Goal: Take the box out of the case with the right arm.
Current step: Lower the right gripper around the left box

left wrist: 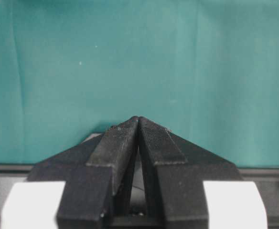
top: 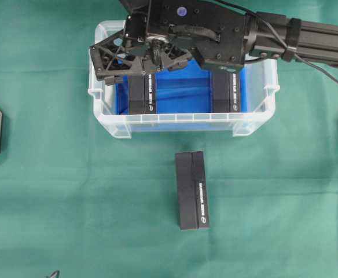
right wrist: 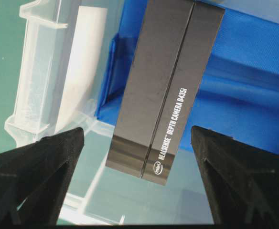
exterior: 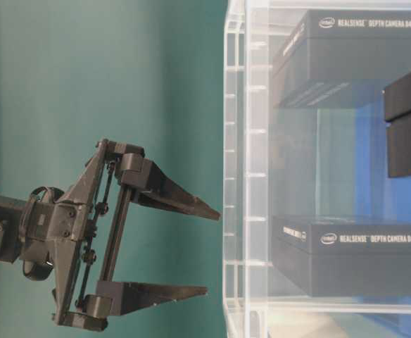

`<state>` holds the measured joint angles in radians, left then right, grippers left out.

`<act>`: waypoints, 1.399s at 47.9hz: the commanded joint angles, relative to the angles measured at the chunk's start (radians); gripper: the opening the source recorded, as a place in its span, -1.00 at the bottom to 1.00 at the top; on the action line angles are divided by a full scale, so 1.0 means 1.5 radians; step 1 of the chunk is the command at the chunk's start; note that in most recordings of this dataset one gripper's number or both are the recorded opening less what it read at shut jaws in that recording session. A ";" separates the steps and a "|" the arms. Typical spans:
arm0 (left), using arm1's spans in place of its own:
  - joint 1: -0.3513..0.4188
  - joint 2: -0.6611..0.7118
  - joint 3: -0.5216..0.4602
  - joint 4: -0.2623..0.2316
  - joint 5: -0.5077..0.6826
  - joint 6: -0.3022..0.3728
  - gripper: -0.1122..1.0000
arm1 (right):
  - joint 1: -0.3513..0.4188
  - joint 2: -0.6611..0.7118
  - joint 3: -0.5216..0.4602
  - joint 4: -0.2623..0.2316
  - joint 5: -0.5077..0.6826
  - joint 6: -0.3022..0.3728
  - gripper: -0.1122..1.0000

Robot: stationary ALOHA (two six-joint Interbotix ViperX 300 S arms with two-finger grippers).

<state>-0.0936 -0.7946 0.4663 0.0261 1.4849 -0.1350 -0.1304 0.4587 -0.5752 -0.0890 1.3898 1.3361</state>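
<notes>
Right wrist view: the right gripper (right wrist: 138, 157), jaws spread wide and holding nothing, hangs over a black RealSense depth-camera box (right wrist: 166, 90) that lies between its two fingertips (right wrist: 44, 157), below and ahead of them. The box's long axis runs away from the wrist camera, slightly tilted in that frame, so the short width appears to be what the jaws would close across. No contact shows; the fingertips look clear of the box on both sides.

In the overhead view that same gripper (top: 135, 61) sits above the left end of the case (top: 183, 123), the clear bin with the blue floor, which stands toward the far edge of the green table cover (top: 53, 191). The left-hand box (top: 143, 92) lies just under it, near the bin's left wall, long axis running from far wall to near wall. A second box (top: 227, 92) lies parallel at the bin's right end, the middle bay between them bare. A third box (top: 193, 190) already rests on the cloth outside, in front of the bin's near wall.

The left gripper (left wrist: 138, 125), jaws pressed together, shows only green cloth ahead; the right arm (top: 308, 37) is plainly the nearer. The move to come looks like a straight descent.
</notes>
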 commanded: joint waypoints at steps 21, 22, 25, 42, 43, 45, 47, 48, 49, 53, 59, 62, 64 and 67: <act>-0.001 0.004 -0.018 0.001 -0.002 0.000 -0.76 | 0.000 -0.013 -0.014 -0.002 -0.004 -0.004 0.91; -0.002 0.003 -0.017 0.001 -0.003 0.000 -0.76 | 0.000 -0.013 -0.014 -0.002 -0.005 -0.004 0.91; -0.001 0.004 -0.017 0.001 -0.002 -0.001 -0.76 | 0.000 -0.013 -0.013 -0.001 -0.005 -0.004 0.91; -0.002 0.004 -0.017 0.001 -0.003 -0.001 -0.76 | 0.000 -0.002 -0.010 -0.006 -0.005 -0.005 0.91; -0.002 0.004 -0.018 0.001 -0.002 0.000 -0.76 | -0.001 -0.001 -0.009 -0.006 -0.004 -0.005 0.91; -0.001 0.004 -0.018 0.002 -0.003 0.000 -0.76 | -0.001 0.002 -0.008 -0.006 -0.005 -0.005 0.91; -0.001 0.004 -0.017 0.001 -0.002 0.000 -0.76 | -0.001 0.005 -0.006 -0.006 -0.005 -0.006 0.91; -0.002 0.004 -0.017 0.001 -0.003 -0.001 -0.76 | -0.002 0.007 -0.005 -0.006 -0.006 -0.006 0.91; -0.001 0.004 -0.017 0.002 -0.002 -0.001 -0.76 | -0.002 0.010 -0.003 -0.006 -0.008 -0.007 0.91; -0.002 0.004 -0.018 0.001 -0.002 0.000 -0.76 | -0.004 0.016 0.005 -0.006 -0.021 -0.007 0.91; -0.002 0.004 -0.017 0.001 -0.003 -0.001 -0.76 | -0.005 0.022 0.021 -0.006 -0.047 -0.007 0.91; -0.002 0.004 -0.017 0.001 -0.003 -0.001 -0.76 | -0.006 0.025 0.033 -0.004 -0.053 -0.007 0.91; -0.002 0.004 -0.017 0.001 -0.003 -0.001 -0.76 | -0.006 0.026 0.040 -0.003 -0.056 -0.007 0.91; -0.002 0.004 -0.017 0.001 -0.003 -0.001 -0.76 | -0.007 0.026 0.050 -0.003 -0.064 -0.007 0.91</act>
<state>-0.0936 -0.7931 0.4663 0.0261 1.4849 -0.1350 -0.1396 0.5200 -0.5016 -0.0951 1.3116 1.3300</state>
